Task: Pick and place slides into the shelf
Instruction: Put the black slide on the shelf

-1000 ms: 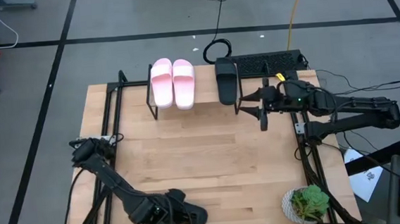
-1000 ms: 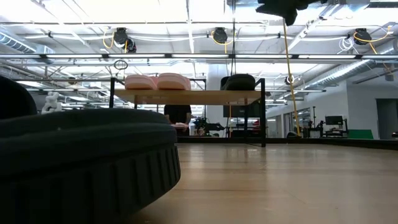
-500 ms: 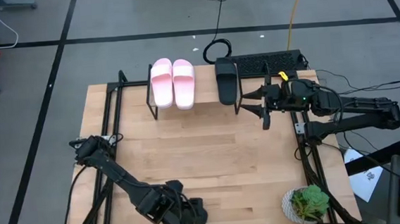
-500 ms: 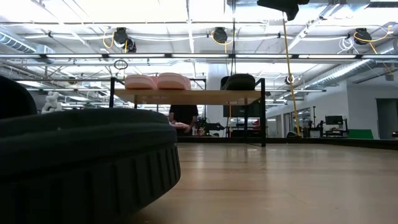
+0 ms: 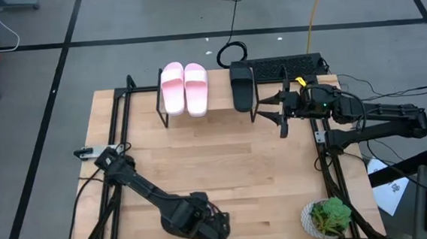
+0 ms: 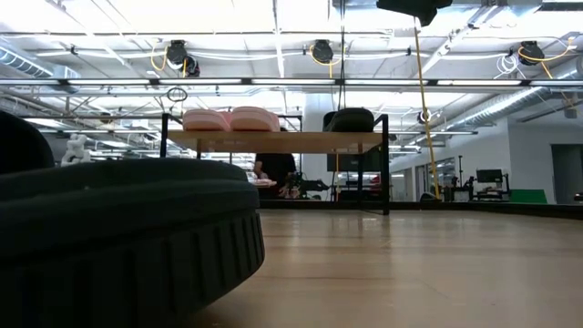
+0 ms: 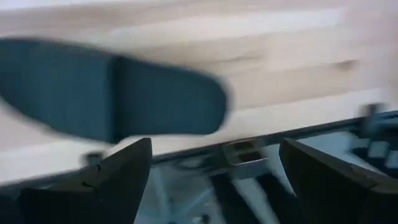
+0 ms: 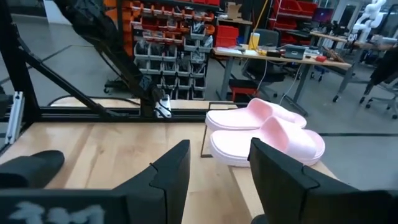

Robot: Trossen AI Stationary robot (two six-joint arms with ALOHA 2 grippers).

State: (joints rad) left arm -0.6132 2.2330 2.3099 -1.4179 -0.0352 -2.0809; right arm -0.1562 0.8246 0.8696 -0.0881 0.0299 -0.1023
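The left gripper, jaws wide and empty, hangs just short of the last black slide (three already sit on the shelf); next it must straddle the strap.

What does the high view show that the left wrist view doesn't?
Only the high view shows the shelf with the pink pair and one black slide on it, the right gripper open beside that slide, and a potted plant at the table's near right corner. Only the left wrist view shows the other black slide, lying on the table near its edge, just beyond the open left gripper; from above, the arm hides it. Both share the wooden tabletop.
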